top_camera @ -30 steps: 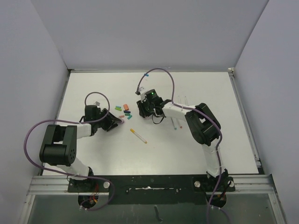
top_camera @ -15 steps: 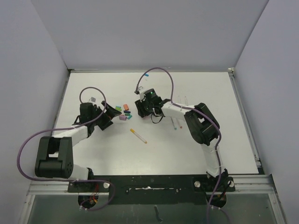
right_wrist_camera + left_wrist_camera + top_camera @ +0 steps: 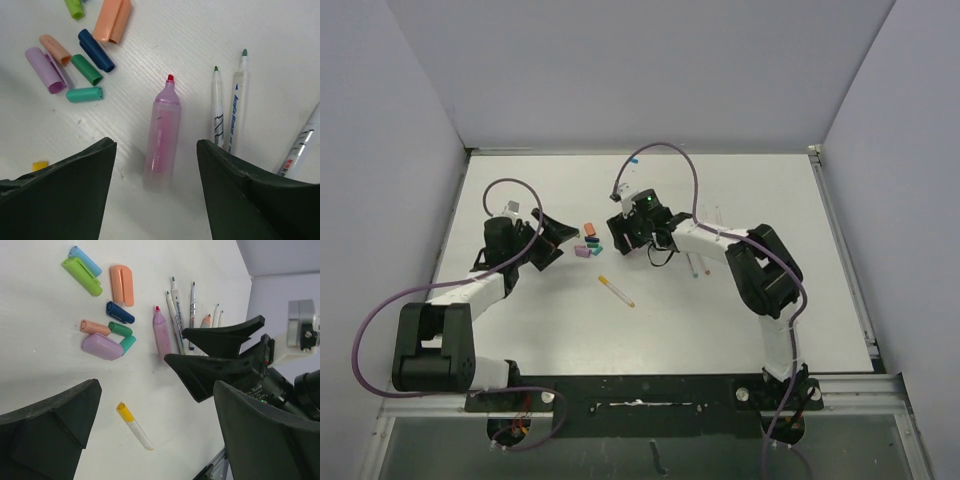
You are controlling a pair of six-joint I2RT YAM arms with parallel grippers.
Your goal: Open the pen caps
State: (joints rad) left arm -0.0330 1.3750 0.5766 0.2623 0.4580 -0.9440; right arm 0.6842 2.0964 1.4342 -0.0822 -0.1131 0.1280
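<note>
You have left end effector (image 3: 156,387) and right end effector (image 3: 156,145) both released, lilac highlighter (image 3: 161,135) loose between the right's fingers, pen caps (image 3: 588,240) at its 9 o'clock from above, bench (image 3: 770,180) far edge well apart at 12.

The light is soft and even and makes the flat white table (image 3: 670,340) look bright all over with only faint, small shadows under things, while the big black plastic fingers (image 3: 55,200) right next to the wrist cameras look a bit fuzzy.
</note>
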